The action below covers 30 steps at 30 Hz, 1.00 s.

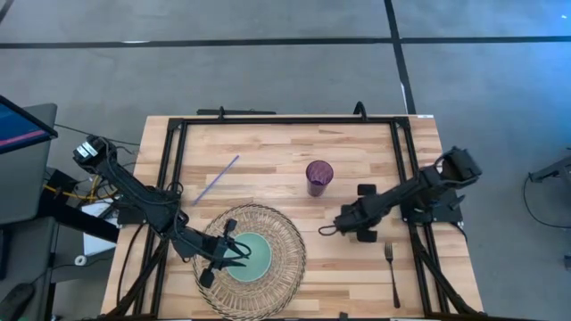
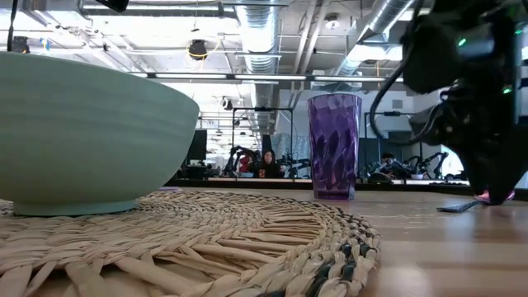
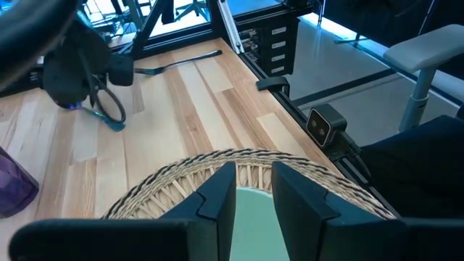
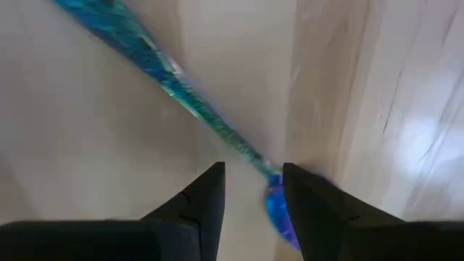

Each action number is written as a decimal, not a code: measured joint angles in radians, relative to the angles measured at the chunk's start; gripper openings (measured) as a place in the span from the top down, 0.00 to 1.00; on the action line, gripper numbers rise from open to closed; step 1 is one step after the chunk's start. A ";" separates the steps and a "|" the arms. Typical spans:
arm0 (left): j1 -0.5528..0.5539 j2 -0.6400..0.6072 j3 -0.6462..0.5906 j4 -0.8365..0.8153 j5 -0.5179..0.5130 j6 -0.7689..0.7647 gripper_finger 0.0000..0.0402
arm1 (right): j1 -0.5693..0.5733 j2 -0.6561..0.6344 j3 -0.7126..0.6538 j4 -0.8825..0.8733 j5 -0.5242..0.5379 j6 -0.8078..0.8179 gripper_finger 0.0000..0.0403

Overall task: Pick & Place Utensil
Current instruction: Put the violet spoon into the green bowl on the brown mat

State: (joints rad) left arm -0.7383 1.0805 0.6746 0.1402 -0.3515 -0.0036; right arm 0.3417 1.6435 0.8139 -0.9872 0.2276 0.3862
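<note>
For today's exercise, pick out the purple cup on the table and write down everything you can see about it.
The purple cup is a tall tumbler of see-through purple material, plastic by the look of it, with a wavy pattern in its wall visible in the low view. It stands upright, open end up, and looks empty. It sits directly on the bare wooden table near the middle, just beyond the woven mat and apart from it. Nothing touches it; the right gripper hangs nearby without contact.
</note>
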 joint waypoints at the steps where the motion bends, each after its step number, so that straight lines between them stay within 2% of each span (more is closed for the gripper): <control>1: 0.000 0.000 0.000 0.000 0.000 0.000 0.77 | -0.010 0.004 0.000 0.003 -0.009 -0.037 0.67; 5: 0.000 0.000 0.000 0.000 0.000 0.000 0.77 | -0.054 0.014 0.001 0.022 -0.044 -0.163 0.67; 9: 0.000 0.000 0.000 0.000 0.000 0.000 0.77 | -0.095 0.009 0.002 0.023 -0.097 -0.177 0.71; 17: 0.000 0.000 0.000 0.000 0.000 0.000 0.77 | -0.116 0.009 0.002 0.031 -0.175 -0.183 0.97; 22: 0.000 0.000 0.000 0.000 0.000 -0.001 0.77 | -0.100 0.008 0.002 0.034 -0.221 -0.079 0.95; 27: 0.000 0.000 0.000 0.000 0.000 -0.001 0.77 | -0.054 0.010 0.049 0.043 -0.328 -0.017 0.99; 30: 0.000 0.000 0.000 0.001 0.000 -0.001 0.77 | -0.021 0.010 0.103 0.038 -0.325 0.015 0.98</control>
State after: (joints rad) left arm -0.7380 1.0805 0.6746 0.1410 -0.3514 -0.0044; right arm 0.3210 1.6535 0.9169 -0.9489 -0.0974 0.4015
